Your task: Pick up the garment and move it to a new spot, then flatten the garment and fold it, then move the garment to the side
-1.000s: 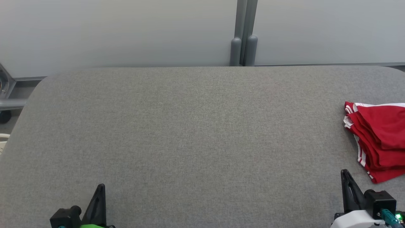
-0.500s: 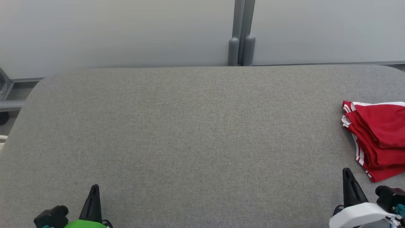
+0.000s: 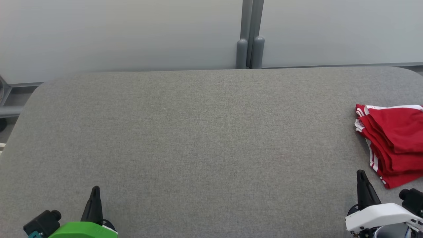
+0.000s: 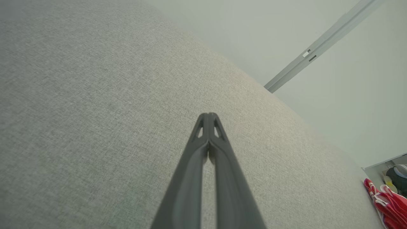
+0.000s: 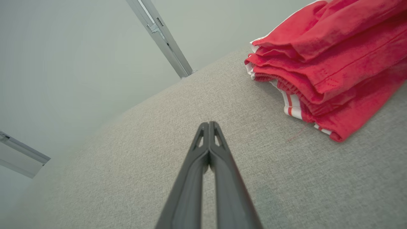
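The garment (image 3: 393,142) is red with white side stripes, folded into a stacked bundle at the right edge of the grey padded table (image 3: 198,132). The right wrist view shows the same garment (image 5: 330,70) up close at its upper right. My right gripper (image 3: 361,178) sits low at the lower right, just left of the garment's near corner and apart from it, fingers shut with nothing between them (image 5: 209,124). At the lower left my left gripper (image 3: 95,191) is shut and empty too (image 4: 208,116), far from the garment (image 4: 386,203).
Behind the table stands a pale wall with a grey double post (image 3: 249,49). A grey metal frame (image 3: 6,99) shows past the table's left corner. The table's wide middle is bare fabric.
Both grippers have turned nearly in place, the left one drifting left. The whole picture has shifted slightly, so the camera has moved; the garment lies as before.
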You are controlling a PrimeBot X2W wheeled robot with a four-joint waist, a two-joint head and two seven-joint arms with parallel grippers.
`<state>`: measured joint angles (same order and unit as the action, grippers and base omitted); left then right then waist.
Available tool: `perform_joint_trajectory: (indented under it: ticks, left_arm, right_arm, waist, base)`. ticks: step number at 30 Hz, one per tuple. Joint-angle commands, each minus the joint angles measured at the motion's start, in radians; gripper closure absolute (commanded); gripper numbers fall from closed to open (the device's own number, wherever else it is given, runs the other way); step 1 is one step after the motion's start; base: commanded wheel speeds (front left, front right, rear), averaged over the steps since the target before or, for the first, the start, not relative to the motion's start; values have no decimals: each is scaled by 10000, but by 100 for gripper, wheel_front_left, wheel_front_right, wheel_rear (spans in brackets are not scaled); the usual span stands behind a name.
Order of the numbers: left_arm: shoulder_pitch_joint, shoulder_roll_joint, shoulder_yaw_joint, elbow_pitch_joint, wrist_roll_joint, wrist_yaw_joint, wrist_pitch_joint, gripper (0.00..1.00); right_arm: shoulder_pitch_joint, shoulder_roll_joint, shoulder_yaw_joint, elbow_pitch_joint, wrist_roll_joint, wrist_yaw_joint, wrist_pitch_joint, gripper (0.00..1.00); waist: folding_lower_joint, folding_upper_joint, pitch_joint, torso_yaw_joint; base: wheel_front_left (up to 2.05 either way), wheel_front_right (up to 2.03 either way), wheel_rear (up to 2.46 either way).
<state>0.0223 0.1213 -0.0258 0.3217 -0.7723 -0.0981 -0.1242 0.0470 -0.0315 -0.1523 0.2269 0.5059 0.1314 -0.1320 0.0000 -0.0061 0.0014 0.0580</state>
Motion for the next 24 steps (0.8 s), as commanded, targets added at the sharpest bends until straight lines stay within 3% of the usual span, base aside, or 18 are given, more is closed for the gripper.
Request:
perform_joint_trajectory:
  ticks: [1,24]
  left_arm:
    - [-343,28,116,-180,-299,-62,51,100]
    - [-742,-228,598,-350,-3029,-165,875,100]
  right_arm:
    - [-282,-87,11,-92,369,-3,57,100]
    - [-788,-131,174,30,4000,-3,851,100]
  waist:
    - [0,14,0,-6]
    - [0,26,5,-150]
  base:
    - [0,0,0]
    - [0,0,0]
